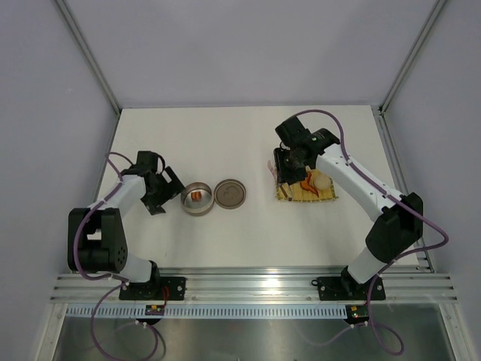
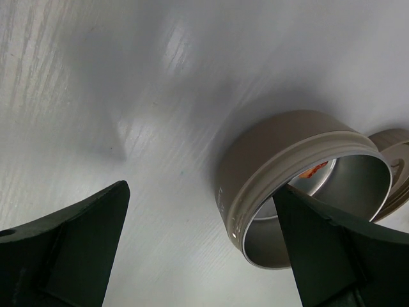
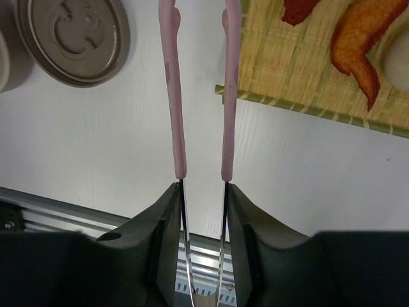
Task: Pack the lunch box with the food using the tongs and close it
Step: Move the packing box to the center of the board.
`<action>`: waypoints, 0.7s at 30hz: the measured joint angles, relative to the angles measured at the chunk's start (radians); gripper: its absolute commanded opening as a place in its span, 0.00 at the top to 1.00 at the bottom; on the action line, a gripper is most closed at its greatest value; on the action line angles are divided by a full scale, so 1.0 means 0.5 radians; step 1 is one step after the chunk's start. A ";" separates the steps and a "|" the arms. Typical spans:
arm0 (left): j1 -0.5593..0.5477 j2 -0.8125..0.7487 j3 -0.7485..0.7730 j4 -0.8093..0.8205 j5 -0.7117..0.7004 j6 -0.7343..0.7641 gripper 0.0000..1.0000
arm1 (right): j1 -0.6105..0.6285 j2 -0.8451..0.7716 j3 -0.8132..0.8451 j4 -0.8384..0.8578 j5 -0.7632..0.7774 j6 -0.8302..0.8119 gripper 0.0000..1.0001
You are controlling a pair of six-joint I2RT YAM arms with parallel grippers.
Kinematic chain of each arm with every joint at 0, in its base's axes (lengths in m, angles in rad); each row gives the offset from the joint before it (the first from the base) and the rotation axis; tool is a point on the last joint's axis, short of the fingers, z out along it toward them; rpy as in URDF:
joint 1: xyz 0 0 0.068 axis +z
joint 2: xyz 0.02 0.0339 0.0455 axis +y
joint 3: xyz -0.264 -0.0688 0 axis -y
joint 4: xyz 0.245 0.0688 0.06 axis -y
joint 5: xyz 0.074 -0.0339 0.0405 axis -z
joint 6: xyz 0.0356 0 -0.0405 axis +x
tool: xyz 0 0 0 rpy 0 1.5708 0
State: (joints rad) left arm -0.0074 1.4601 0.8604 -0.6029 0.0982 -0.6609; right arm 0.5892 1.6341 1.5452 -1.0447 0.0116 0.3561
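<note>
The lunch box (image 1: 197, 199) is a small round silver tin left of centre, with one red-orange piece of food (image 2: 314, 170) inside. Its flat lid (image 1: 230, 193) lies just to its right. My left gripper (image 2: 204, 252) is open beside the tin (image 2: 287, 153), whose rim sits against the right finger (image 2: 339, 249). My right gripper (image 3: 203, 192) is shut on the tongs (image 3: 172, 96), whose two pink-sleeved arms reach out over the left edge of the yellow mat (image 3: 300, 64); their tips show just left of the mat. An orange piece (image 3: 358, 35), a red-brown chunk (image 3: 297, 9) and a cream ball (image 3: 401, 57) lie on the mat.
The woven mat (image 1: 289, 195) lies right of centre under the right arm (image 1: 353, 177). The lid (image 3: 73, 35) shows left of the tongs in the right wrist view. An aluminium rail (image 1: 248, 286) runs along the near table edge.
</note>
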 measured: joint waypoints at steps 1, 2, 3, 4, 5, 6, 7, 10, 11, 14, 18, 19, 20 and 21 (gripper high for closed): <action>0.000 0.003 -0.009 0.002 0.002 -0.008 0.02 | -0.020 -0.027 -0.042 0.000 0.005 0.006 0.61; 0.000 0.003 -0.019 0.005 0.004 -0.013 0.02 | -0.032 -0.043 -0.069 -0.002 0.009 0.008 0.61; 0.000 0.003 -0.027 0.011 0.007 -0.016 0.02 | -0.047 -0.063 -0.098 -0.001 0.011 0.012 0.61; -0.002 0.003 -0.037 0.017 0.009 -0.021 0.02 | -0.059 -0.081 -0.121 0.000 0.012 0.014 0.61; -0.005 0.003 -0.043 0.018 0.010 -0.023 0.02 | -0.071 -0.096 -0.138 0.000 0.013 0.015 0.61; -0.013 0.003 -0.050 0.023 0.011 -0.026 0.02 | -0.080 -0.108 -0.150 0.000 0.013 0.015 0.61; -0.021 0.005 -0.053 0.028 0.016 -0.028 0.02 | -0.087 -0.119 -0.157 0.001 0.013 0.016 0.61; -0.072 0.034 -0.056 0.055 0.028 -0.043 0.02 | -0.098 -0.144 -0.175 0.002 0.013 0.016 0.61; -0.103 0.053 -0.055 0.060 0.031 -0.050 0.02 | -0.101 -0.153 -0.185 0.005 0.013 0.016 0.61; -0.228 0.111 -0.041 0.067 0.041 -0.077 0.02 | -0.106 -0.174 -0.212 0.008 0.013 0.016 0.61; -0.364 0.183 0.024 0.077 0.070 -0.118 0.02 | -0.109 -0.192 -0.253 0.008 0.013 0.021 0.61; -0.382 0.199 0.046 0.085 0.075 -0.130 0.02 | -0.109 -0.193 -0.259 0.008 0.013 0.022 0.61; -0.397 0.215 0.066 0.092 0.079 -0.142 0.02 | -0.110 -0.196 -0.267 0.008 0.013 0.023 0.61; -0.414 0.230 0.089 0.097 0.082 -0.148 0.02 | -0.110 -0.198 -0.272 0.008 0.013 0.025 0.61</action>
State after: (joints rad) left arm -0.2142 1.5749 0.9047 -0.5545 0.1390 -0.7349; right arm 0.5343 1.5352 1.4090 -1.0409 0.0181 0.3687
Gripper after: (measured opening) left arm 0.983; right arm 0.395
